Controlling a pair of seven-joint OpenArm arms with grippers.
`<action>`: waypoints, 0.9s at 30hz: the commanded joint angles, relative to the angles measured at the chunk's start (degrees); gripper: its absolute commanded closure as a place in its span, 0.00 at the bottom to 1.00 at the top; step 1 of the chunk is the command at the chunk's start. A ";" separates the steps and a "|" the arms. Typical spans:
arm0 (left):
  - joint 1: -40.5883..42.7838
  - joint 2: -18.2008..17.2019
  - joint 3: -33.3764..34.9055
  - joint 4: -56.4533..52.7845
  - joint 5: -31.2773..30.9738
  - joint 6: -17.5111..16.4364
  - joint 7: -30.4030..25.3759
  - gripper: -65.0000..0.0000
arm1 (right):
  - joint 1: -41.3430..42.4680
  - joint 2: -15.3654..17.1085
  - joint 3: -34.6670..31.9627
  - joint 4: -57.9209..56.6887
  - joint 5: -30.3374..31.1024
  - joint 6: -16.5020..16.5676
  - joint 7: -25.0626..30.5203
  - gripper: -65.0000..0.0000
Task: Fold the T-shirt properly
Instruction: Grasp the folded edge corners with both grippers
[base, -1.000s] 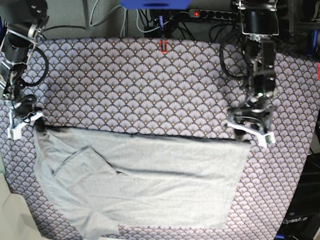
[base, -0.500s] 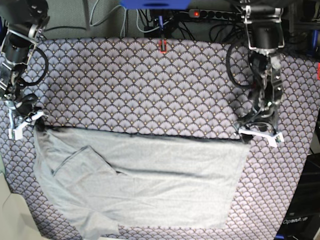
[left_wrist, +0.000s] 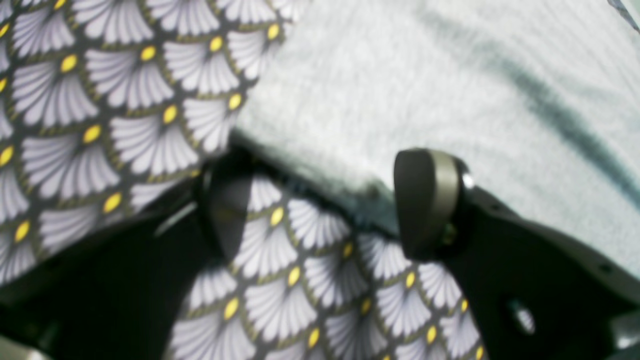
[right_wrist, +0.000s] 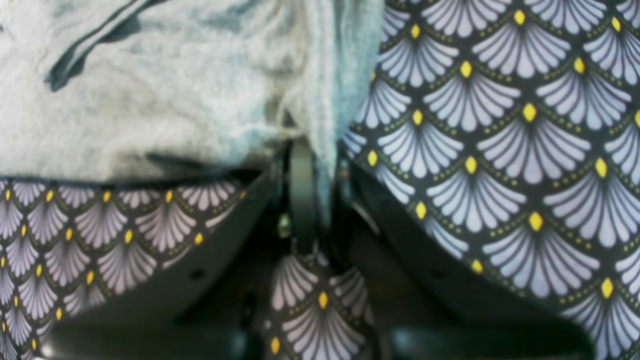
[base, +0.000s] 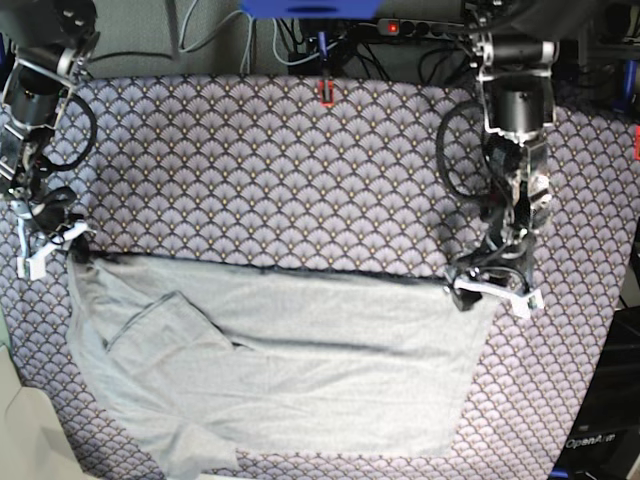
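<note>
The light grey T-shirt lies flat across the near half of the table, its straight top edge running left to right. My left gripper stands open over the shirt's top right corner. In the left wrist view the shirt's dark corner edge lies in the gap of the gripper, and the two fingers are spread wide apart. My right gripper is at the shirt's top left corner. In the right wrist view this gripper is shut on a bunched fold of the shirt.
A purple-grey fan-scale patterned cloth covers the whole table under the shirt. A red clip sits at the back edge, with a power strip and cables behind it. The table's right edge runs close to the left arm.
My left gripper opened wider, swung out to the right, then came back left and lower over the shirt's top right corner. The right gripper and the shirt have stayed put.
</note>
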 joint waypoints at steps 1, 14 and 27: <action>-1.26 -0.10 0.09 -0.49 -0.31 -0.24 -0.10 0.32 | 0.58 1.02 0.00 0.60 -0.63 0.19 -0.80 0.99; -1.44 -0.36 -0.35 -3.57 -0.66 -0.06 -3.17 0.95 | 0.49 1.02 0.18 0.60 -1.60 0.19 -0.80 1.00; 0.59 -1.42 -0.96 0.82 -0.84 -0.24 0.43 1.00 | -7.60 0.75 0.62 12.12 -2.83 0.19 -0.80 1.00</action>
